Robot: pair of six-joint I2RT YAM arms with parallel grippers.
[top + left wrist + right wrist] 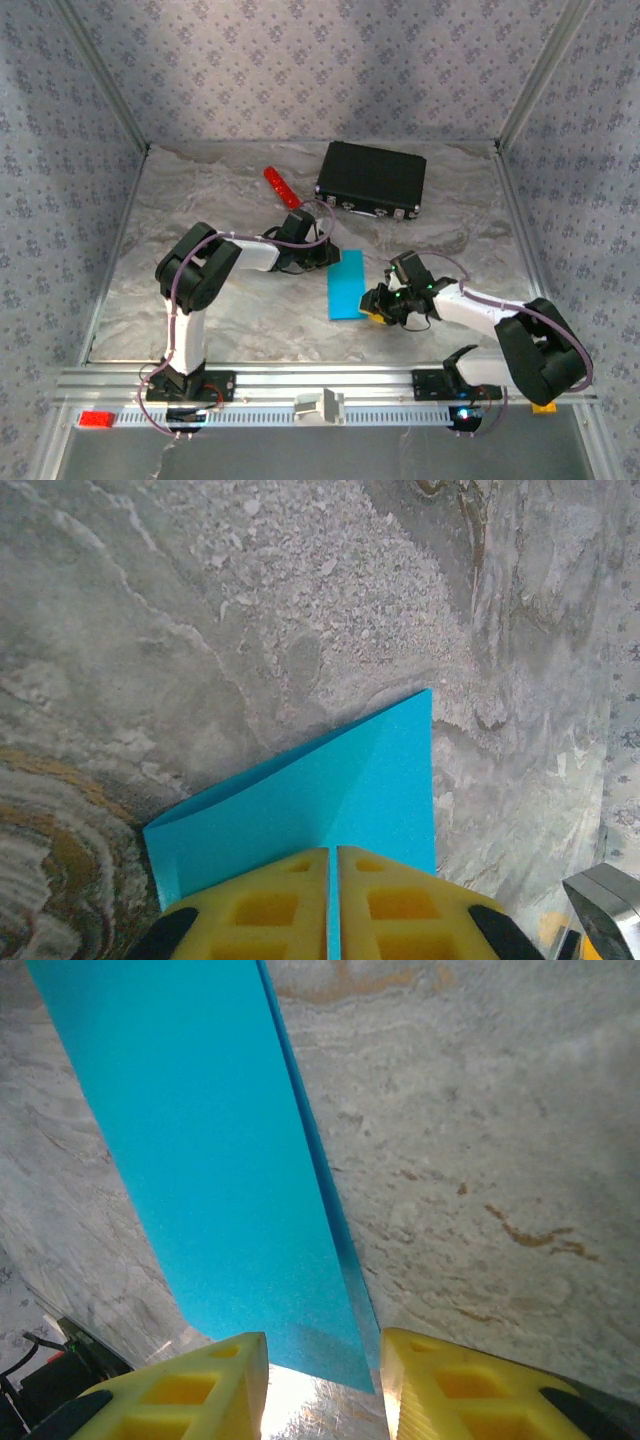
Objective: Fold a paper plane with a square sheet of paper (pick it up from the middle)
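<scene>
Top view looks down; wrist views closely share the sheet (330,790).

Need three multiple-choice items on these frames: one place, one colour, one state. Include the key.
1. Where does the black case sit relative to the blue paper?
A) beyond it, on the far side
B) between the arm bases
C) lying on top of it

2. What colour is the cylinder left of the case?
A) green
B) red
C) white

3. How do the right gripper's jaws stand?
A) clamped on the cylinder
B) fully shut on nothing
C) apart, with a gap between them

Key:
1 A: the top view shows the case farther back than the paper.
2 B: it is plainly red.
3 C: the right wrist view shows the gap.
</scene>
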